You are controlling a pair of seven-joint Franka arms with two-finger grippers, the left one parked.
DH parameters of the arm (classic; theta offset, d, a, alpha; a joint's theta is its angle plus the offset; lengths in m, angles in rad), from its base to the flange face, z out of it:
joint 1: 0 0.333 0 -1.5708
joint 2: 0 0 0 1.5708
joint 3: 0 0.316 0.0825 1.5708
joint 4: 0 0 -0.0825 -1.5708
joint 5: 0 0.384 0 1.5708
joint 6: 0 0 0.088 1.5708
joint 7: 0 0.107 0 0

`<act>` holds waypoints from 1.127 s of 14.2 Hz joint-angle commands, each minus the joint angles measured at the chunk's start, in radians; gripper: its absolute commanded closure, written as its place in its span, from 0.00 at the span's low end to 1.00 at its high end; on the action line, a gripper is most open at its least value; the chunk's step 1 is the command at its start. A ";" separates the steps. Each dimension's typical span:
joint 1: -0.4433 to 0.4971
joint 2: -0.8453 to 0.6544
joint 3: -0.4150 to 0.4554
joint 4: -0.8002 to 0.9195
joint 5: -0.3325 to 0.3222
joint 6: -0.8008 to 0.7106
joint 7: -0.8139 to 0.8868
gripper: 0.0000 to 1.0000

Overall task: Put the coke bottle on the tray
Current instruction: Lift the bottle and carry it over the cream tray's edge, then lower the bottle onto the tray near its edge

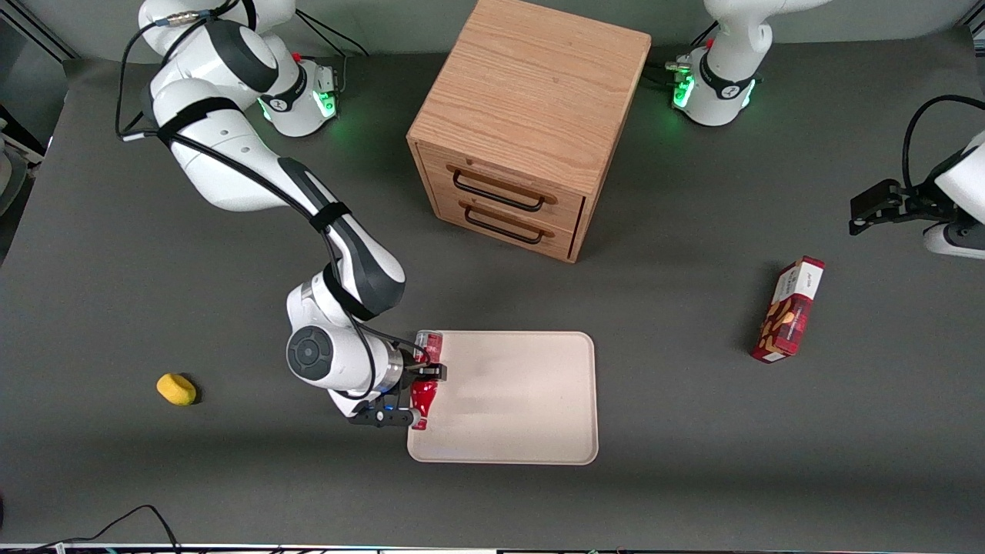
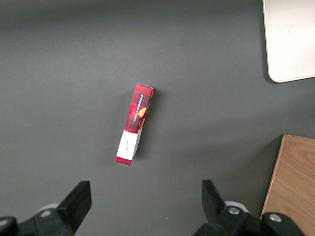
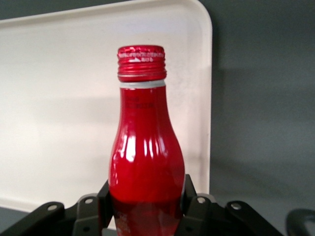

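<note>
The coke bottle (image 1: 424, 392) is a slim red bottle with a red cap. It is held lengthwise in my right gripper (image 1: 431, 372), with its cap pointing toward the front camera. The gripper is shut on the bottle's lower body. Both sit over the edge of the beige tray (image 1: 523, 400) that lies toward the working arm's end. In the right wrist view the fingers (image 3: 189, 196) clamp the bottle (image 3: 145, 147) on both sides of the gripper (image 3: 146, 202), with the tray (image 3: 59, 98) under it. I cannot tell whether the bottle touches the tray.
A wooden drawer cabinet (image 1: 523, 131) stands farther from the front camera than the tray. A red snack box (image 1: 789, 310) lies toward the parked arm's end and shows in the left wrist view (image 2: 135, 130). A small yellow object (image 1: 176, 388) lies toward the working arm's end.
</note>
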 commanded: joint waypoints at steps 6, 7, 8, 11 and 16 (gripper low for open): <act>0.012 0.058 -0.001 0.007 -0.093 0.076 0.045 1.00; 0.012 0.061 -0.001 0.007 -0.104 0.076 0.064 1.00; 0.016 0.063 -0.001 0.008 -0.108 0.076 0.068 0.62; 0.017 0.063 -0.001 0.008 -0.110 0.076 0.079 0.00; 0.017 0.063 -0.001 0.007 -0.110 0.076 0.084 0.00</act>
